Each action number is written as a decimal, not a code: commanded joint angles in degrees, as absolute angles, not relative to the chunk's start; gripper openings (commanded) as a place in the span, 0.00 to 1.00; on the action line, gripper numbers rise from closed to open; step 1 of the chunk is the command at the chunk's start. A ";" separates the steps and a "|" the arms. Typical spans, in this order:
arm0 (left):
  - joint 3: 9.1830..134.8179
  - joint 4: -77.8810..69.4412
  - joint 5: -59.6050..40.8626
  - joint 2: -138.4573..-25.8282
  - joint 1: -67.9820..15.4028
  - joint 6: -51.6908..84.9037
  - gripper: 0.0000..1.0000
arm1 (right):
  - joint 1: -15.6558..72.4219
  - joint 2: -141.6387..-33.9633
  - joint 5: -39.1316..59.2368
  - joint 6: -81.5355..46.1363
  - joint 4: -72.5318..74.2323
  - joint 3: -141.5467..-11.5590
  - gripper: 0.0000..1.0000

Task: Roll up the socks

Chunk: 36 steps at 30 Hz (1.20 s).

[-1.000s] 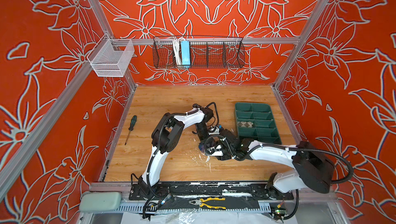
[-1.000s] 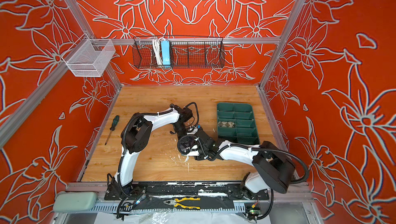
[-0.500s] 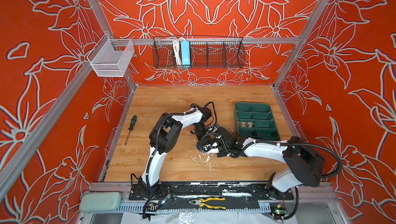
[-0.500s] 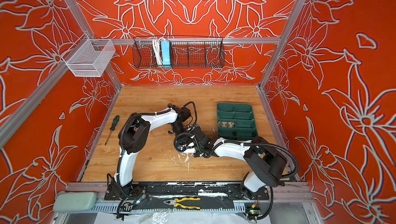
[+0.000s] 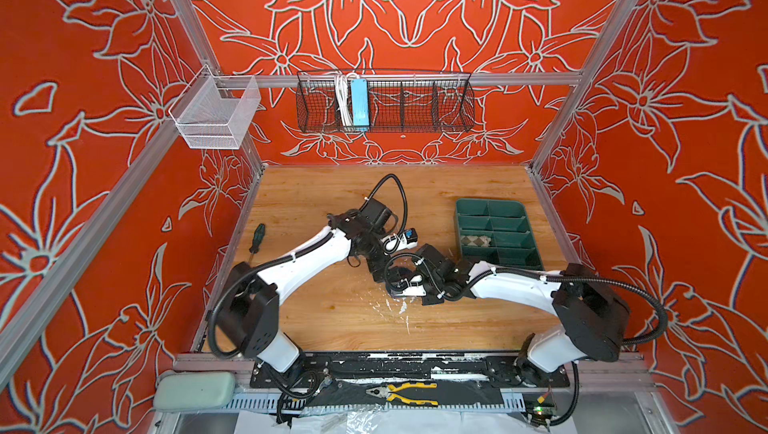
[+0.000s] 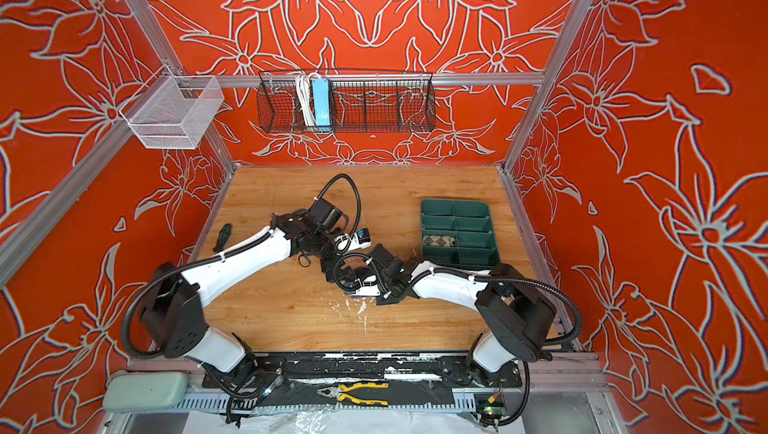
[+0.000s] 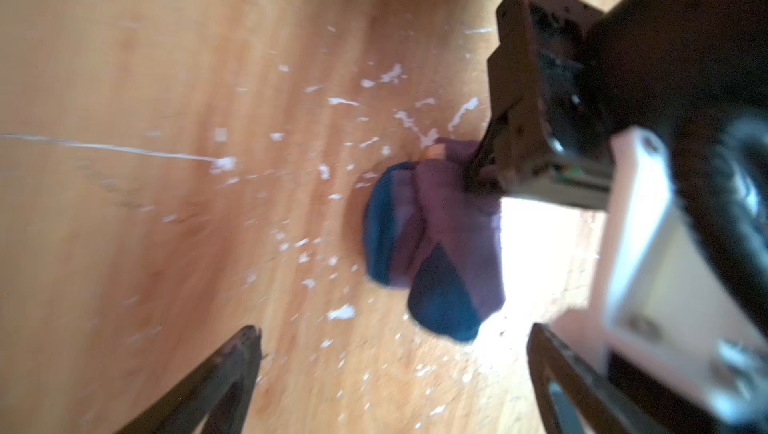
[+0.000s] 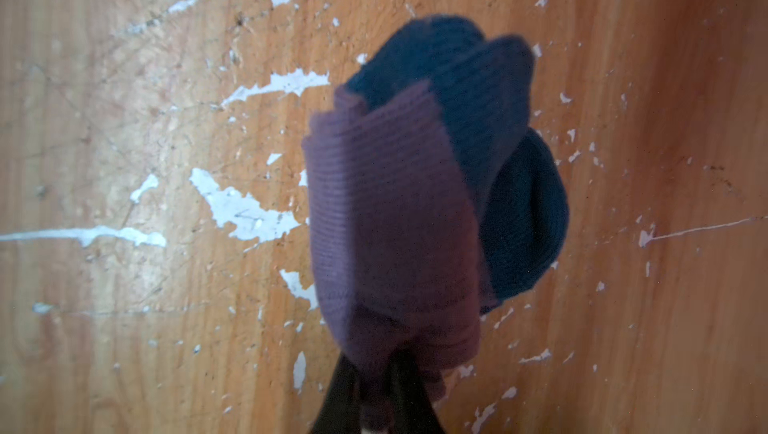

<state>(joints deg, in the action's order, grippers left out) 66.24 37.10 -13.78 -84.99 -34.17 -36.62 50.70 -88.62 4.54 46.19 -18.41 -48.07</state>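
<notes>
outward from right jaws: purple sock [image 8: 395, 224], teal end farthest

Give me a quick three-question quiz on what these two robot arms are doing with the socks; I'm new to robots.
1. True or false: the left gripper is clamped on the bundled, ribbed purple-and-teal fabric sock.
2. Where does the beige fabric sock with brown diamonds lie? A: on the bare wooden table. B: in a compartment of the green plastic divided tray. C: in the black wire basket.
3. Fill in: the right gripper is shut on the ___ sock.
Key: 1 false (its jaws stand open); 2 B; 3 purple-and-teal.
</notes>
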 commanded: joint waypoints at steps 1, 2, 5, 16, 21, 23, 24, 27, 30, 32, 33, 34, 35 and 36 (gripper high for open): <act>59.23 23.16 0.66 -75.17 -33.51 -34.22 0.97 | 50.45 -88.03 5.36 44.01 -28.52 -49.82 0.00; 56.48 17.67 5.80 -71.13 -32.94 -31.87 0.97 | 50.30 -88.18 5.57 43.97 -29.40 -50.35 0.00; 50.91 6.43 14.95 -61.61 -29.16 -23.58 0.97 | 49.91 -88.92 7.12 44.88 -32.61 -51.94 0.00; 48.43 24.22 -20.46 -41.79 -26.52 -31.94 0.93 | 44.02 -101.65 24.94 44.70 -54.65 -69.36 0.00; 41.53 26.43 -0.55 -41.32 -44.45 -46.58 0.92 | 40.26 -110.42 33.06 45.75 -65.16 -78.08 0.01; 37.55 22.01 6.87 -43.03 -51.80 -50.75 0.91 | 39.15 -113.22 35.02 46.32 -67.67 -80.82 0.02; 35.77 19.02 9.05 -44.10 -54.21 -51.87 0.91 | 38.79 -114.10 35.32 46.22 -67.92 -81.60 0.02; 30.35 7.70 13.97 -49.57 -60.20 -54.06 0.90 | 38.07 -116.38 35.60 46.35 -68.80 -83.76 0.02; 27.92 -3.72 16.98 -59.12 -62.45 -53.79 0.85 | 37.97 -117.46 35.86 46.57 -69.47 -85.24 0.02; 28.25 -9.53 18.83 -65.84 -63.11 -53.74 0.81 | 37.92 -117.60 36.12 46.64 -69.60 -85.46 0.02; 29.12 -11.70 19.72 -69.32 -63.34 -53.66 0.81 | 37.97 -117.58 36.12 46.59 -69.60 -85.47 0.02; 30.04 -13.30 20.55 -72.51 -63.39 -53.44 0.81 | 37.97 -117.60 36.20 46.62 -69.68 -85.44 0.02; 30.60 -15.04 21.59 -75.11 -63.37 -53.36 0.81 | 37.97 -117.60 36.29 46.86 -69.83 -85.50 0.02; 31.03 -17.65 23.27 -78.10 -63.37 -53.52 0.81 | 37.97 -117.61 36.30 46.95 -69.89 -85.43 0.02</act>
<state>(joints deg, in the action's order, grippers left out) 29.21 -5.91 17.74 -73.87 -62.96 -52.16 37.85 -116.55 33.89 45.19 -66.48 -84.49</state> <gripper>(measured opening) 0.811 0.113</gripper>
